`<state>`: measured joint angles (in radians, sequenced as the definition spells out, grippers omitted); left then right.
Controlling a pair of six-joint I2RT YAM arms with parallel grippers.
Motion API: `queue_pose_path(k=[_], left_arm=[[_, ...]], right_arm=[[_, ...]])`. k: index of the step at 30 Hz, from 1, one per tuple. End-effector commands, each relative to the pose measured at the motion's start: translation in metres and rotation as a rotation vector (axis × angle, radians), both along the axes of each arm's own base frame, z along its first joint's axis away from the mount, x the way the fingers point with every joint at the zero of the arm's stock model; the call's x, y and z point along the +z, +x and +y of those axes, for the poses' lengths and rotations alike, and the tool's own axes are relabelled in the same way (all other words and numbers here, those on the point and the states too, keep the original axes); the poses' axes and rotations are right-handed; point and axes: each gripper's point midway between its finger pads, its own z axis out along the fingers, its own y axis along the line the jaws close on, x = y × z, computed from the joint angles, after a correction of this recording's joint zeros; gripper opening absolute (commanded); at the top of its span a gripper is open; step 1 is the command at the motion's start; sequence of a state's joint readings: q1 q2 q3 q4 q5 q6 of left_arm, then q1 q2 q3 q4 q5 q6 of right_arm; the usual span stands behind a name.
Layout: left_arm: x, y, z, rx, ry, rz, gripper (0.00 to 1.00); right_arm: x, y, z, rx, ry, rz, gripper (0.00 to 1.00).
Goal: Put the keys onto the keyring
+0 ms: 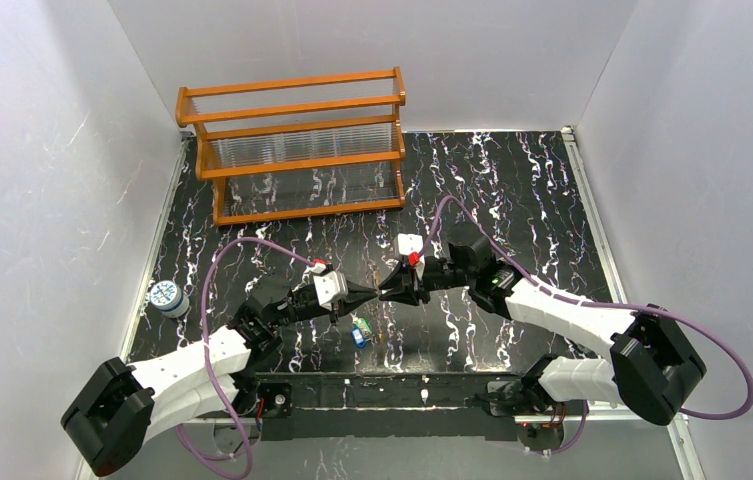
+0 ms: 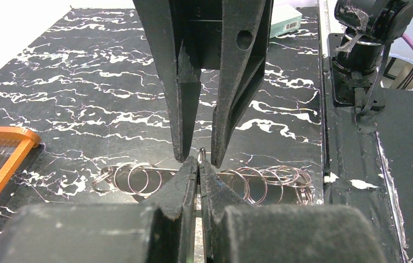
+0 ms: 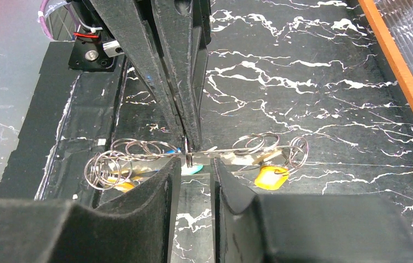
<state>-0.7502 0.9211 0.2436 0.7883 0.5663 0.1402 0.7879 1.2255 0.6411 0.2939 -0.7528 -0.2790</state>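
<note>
Seen from above, the keyring [image 3: 226, 150] is hidden behind the meeting fingertips; the left gripper [image 2: 199, 164] pinches it shut over the worktop [image 1: 512, 200]; the right gripper [image 3: 197, 164] stands parted around that spot; a yellow key [image 3: 270, 177] hangs blurred; green and blue keys [image 1: 360, 333] hang nearby; an orange rack [image 1: 297, 150] stands well behind.

No legible text, only an unreadable barcode label [image 2: 287, 25] on a pale-green box [image 2: 281, 12]

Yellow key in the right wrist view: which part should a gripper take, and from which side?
Likely its yellow plastic head, from the side. It hangs from the rings, clear of the table. The silver rings crowd its top, so close across the other two edges.
</note>
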Motion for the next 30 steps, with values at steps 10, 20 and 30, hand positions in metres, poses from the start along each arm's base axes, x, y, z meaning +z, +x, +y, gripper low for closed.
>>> queue_pose_path(k=[10, 20, 30], left_arm=[[0.03, 0.0, -0.006, -0.027, -0.057, -0.067, 0.0], [0.031, 0.001, -0.006, -0.022, -0.06, -0.071, 0.0], [0.059, 0.007, 0.007, 0.069, -0.138, -0.11, 0.73]], right_arm=[[0.02, -0.001, 0.01, 0.045, 0.074, -0.025, 0.25], [0.015, -0.002, 0.011, 0.055, 0.067, -0.016, 0.01], [0.016, 0.009, 0.005, -0.024, 0.084, -0.038, 0.01]])
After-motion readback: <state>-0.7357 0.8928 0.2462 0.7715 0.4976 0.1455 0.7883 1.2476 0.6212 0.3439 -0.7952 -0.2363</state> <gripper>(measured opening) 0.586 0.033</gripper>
